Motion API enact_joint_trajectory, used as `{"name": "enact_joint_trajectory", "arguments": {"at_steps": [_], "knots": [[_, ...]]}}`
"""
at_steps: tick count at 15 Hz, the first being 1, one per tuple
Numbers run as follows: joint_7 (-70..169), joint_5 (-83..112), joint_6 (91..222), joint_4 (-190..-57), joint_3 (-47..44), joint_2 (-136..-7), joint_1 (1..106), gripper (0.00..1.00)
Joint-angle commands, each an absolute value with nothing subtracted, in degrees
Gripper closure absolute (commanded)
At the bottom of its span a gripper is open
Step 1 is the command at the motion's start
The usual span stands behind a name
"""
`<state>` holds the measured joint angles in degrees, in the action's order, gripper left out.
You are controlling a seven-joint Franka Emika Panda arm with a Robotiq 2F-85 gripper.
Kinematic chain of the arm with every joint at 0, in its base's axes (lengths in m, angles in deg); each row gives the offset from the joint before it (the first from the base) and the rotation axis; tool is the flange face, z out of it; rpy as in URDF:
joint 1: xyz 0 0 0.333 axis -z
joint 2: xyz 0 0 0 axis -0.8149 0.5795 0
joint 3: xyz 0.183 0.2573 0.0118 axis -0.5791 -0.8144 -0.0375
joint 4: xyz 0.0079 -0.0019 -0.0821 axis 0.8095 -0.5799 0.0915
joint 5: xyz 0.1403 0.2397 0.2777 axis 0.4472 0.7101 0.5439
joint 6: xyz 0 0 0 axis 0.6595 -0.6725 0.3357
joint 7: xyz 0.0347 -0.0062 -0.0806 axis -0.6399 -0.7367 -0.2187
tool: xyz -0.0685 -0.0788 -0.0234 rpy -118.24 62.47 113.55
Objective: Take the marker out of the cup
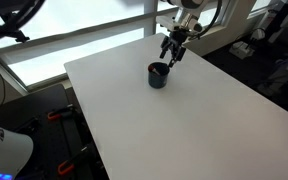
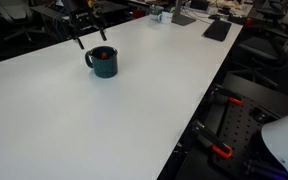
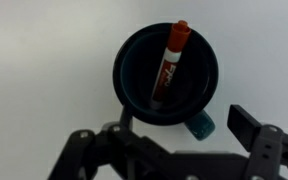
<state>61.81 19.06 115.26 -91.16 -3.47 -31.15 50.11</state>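
Gripper (image 1: pixel 171 52) hangs above the table (image 1: pixel 194 120), apart from the cup (image 3: pixel 124 70) and touching nothing. In the wrist view both fingers (image 3: pixel 252 128) stand wide of each other with only air between them, so the jaws are spread and empty. The cup sits just ahead of the fingertips, roughly centred between them, with its handle (image 3: pixel 200 126) on the side nearest the tool. The marker (image 3: pixel 170 65) is inside the cup and leans: the red cap rests at the far rim, away from the tool, and the dark end is down at the near part of the floor. Its long axis therefore runs nearly straight away from the gripper, across the line joining the fingers (a slight skew, cap a little toward the right-hand finger of that view). Both exterior views show the tool higher than the rim and offset to one side. Judgement: the extraction has not begun. Next the tool should advance over the cap end and descend, so the fingers close across the barrel without clipping the rim.
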Motion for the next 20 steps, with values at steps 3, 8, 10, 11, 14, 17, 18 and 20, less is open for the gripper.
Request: {"name": "enact_joint_trajectory", "arguments": {"at_steps": [3, 8, 10, 11, 14, 17, 18, 20], "knots": [[63.63, 20.37, 115.09, -90.20, -3.66, -30.63, 50.42, 0.24], [63.87, 20.11, 115.75, -92.02, -3.42, -31.92, 50.35, 0.20], [63.79, 19.97, 115.80, -92.36, -3.43, -32.18, 50.18, 0.20], [63.85, 19.80, 116.31, -92.99, -3.38, -32.56, 49.96, 0.21], [63.09, 18.78, 118.66, -96.04, -3.35, -34.05, 48.90, 0.24], [61.77, 16.83, 120.08, -99.49, -3.24, -34.88, 47.11, 0.26], [61.67, 16.22, 120.23, -100.51, -3.22, -35.19, 46.68, 0.16], [61.79, 15.59, 121.20, -102.84, -3.26, -35.93, 45.97, 0.04]]}}
